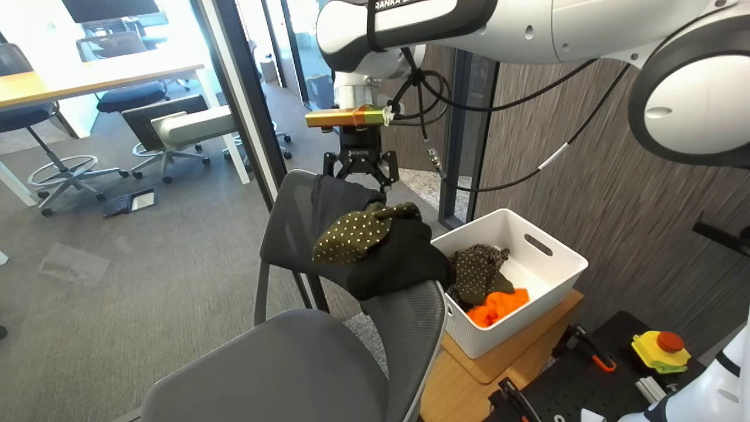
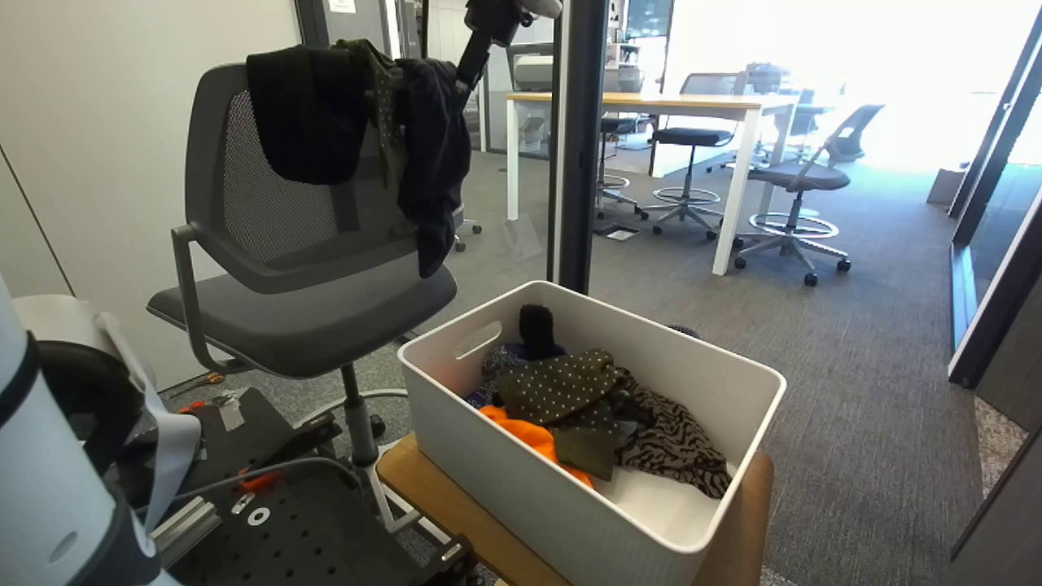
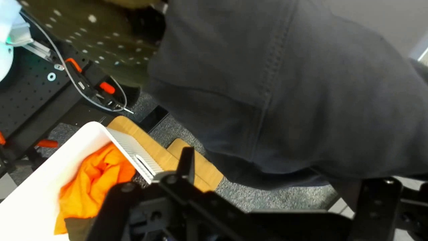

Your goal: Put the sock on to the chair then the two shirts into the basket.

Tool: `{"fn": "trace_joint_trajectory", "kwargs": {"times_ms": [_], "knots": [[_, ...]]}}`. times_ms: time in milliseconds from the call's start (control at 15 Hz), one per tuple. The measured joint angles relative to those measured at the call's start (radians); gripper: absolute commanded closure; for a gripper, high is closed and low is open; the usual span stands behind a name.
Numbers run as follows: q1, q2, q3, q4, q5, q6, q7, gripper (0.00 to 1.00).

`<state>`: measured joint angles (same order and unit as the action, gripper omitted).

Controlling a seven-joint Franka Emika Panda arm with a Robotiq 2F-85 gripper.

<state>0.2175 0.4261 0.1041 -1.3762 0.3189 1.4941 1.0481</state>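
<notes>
Grey and broad-backed, the chair point(image 1: 263, 375) stands nearest me in an exterior view. Slung over the right of its backrest point(image 1: 287, 225) is the near shirt point(image 1: 404, 258), black, and I think its own weight holds it there. Next comes the sock point(image 1: 351, 234), olive with pale dots, draped on the same backrest and partly over that shirt; I judge its step done. To the right, the basket point(image 1: 521, 313) sits on a wooden stand point(image 1: 460, 392) just beside the chair, presumably so that each shirt has only a short way to travel. Orange cloth point(image 1: 498, 306) lies inside it. Farther off, past the sock, hangs the far shirt point(image 1: 340, 202), dark grey. At its far edge I have the claw point(image 1: 360, 176), jaws spread wide and gripping nothing, though I cannot tell whether they brush it; likely placed there to take that shirt first, and the sock could come away with it. Well beyond, far left, is a table point(image 1: 105, 81).
</notes>
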Motion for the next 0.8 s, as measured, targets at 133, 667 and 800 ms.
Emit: {"fn": "trace_joint_trajectory", "kwargs": {"times_ms": [133,667,800], "knots": [[-0.016,0.007,0.007,-0.011,0.066,-0.024,-0.055,0.00],[-0.087,0.061,0.008,-0.020,0.251,-0.130,-0.228,0.42],[-0.095,0.072,0.007,-0.020,0.277,-0.150,-0.252,0.57]]}}
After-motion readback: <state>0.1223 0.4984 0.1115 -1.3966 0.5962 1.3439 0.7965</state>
